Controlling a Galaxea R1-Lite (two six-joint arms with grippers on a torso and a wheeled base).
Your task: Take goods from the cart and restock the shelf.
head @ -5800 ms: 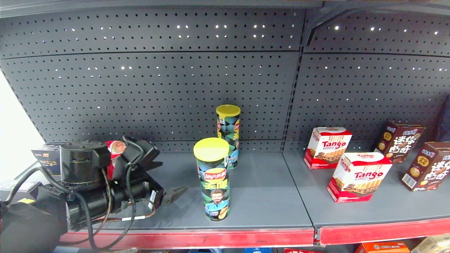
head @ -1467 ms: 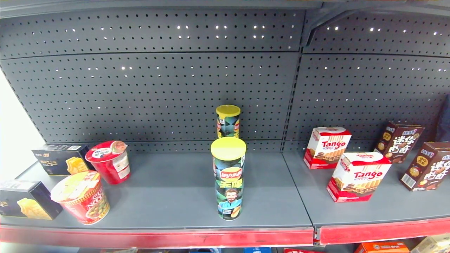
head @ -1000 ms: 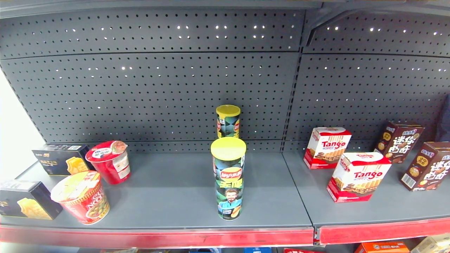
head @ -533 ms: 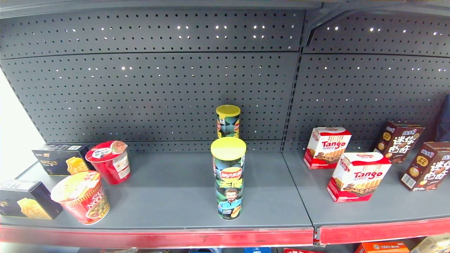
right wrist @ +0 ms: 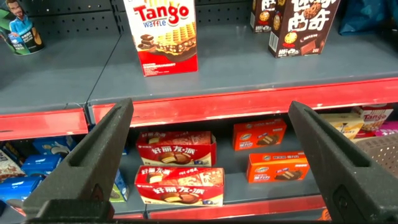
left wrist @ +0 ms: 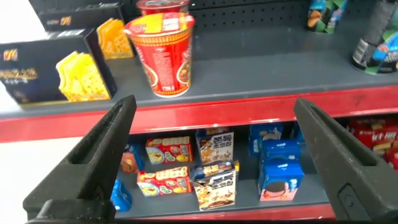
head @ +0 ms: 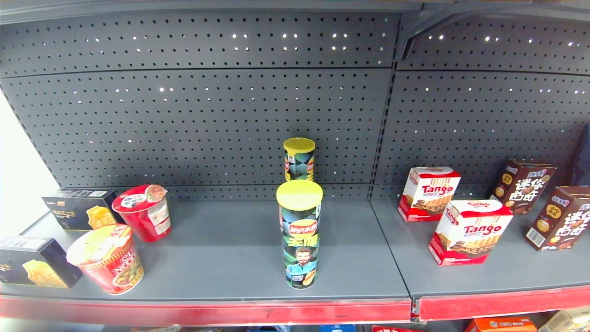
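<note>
Left gripper (left wrist: 214,107) and right gripper (right wrist: 211,108) are hanging in front of the shelf (head: 221,258), near its red edge, fingers spread wide and holding nothing. Just beyond, the tall near chip can (head: 299,235) is standing upright mid-shelf. An arm coming in is risking clipping it and toppling it into the far can (head: 299,159) behind.

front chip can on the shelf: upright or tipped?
Upright. The front chip can stands on its base on the shelf, yellow lid on top, in front of the rear can.
</note>
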